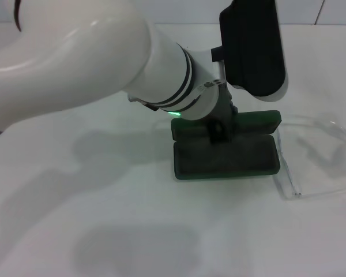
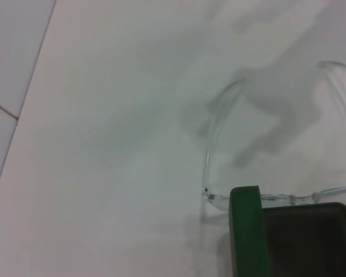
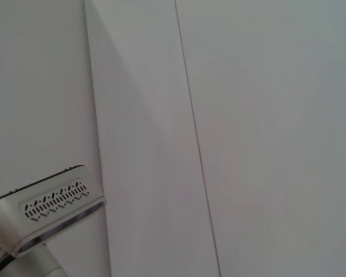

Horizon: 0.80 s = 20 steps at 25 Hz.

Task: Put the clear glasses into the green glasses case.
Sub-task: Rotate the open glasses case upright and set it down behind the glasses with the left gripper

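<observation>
Here the left gripper (image 1: 219, 130) reaches down onto the open green glasses case (image 1: 225, 158) at mid-table; its finger opening cannot be told. The clear glasses (image 1: 317, 156) lie just right of the case, touching it.

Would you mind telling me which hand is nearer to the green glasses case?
Left. The left hand is right over the open green glasses case, at its hinge. The right hand is not in view.

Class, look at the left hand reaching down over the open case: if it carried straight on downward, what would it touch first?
Most likely the dark green hard-shell glasses case at its hinge, where the left hand hangs; depth is unclear. The clear plastic-framed glasses lie beside the case, outside that line.
</observation>
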Tool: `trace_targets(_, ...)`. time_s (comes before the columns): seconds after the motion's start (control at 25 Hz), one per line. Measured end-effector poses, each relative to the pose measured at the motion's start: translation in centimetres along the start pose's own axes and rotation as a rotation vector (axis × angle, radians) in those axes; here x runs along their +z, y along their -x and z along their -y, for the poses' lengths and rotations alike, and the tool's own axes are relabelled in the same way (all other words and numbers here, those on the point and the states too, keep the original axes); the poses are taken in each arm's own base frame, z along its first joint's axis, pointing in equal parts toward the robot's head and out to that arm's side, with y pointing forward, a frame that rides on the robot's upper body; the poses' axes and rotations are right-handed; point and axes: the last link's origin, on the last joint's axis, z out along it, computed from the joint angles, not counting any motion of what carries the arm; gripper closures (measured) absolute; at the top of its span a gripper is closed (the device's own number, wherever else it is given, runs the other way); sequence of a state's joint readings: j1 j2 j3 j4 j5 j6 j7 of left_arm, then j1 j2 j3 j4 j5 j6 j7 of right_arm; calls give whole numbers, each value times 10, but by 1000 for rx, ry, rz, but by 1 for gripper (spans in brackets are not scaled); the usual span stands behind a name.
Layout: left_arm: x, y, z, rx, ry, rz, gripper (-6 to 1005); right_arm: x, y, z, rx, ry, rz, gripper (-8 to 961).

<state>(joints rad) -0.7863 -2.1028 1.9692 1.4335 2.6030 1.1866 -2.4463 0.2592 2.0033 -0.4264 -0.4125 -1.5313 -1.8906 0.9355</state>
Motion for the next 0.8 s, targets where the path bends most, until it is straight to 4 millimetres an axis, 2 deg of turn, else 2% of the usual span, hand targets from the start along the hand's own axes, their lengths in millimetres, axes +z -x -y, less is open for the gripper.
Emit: trace_targets(0.8,7,-2,-5,74,10,-6,752,-4,-2,-3,-3,-11,5,406)
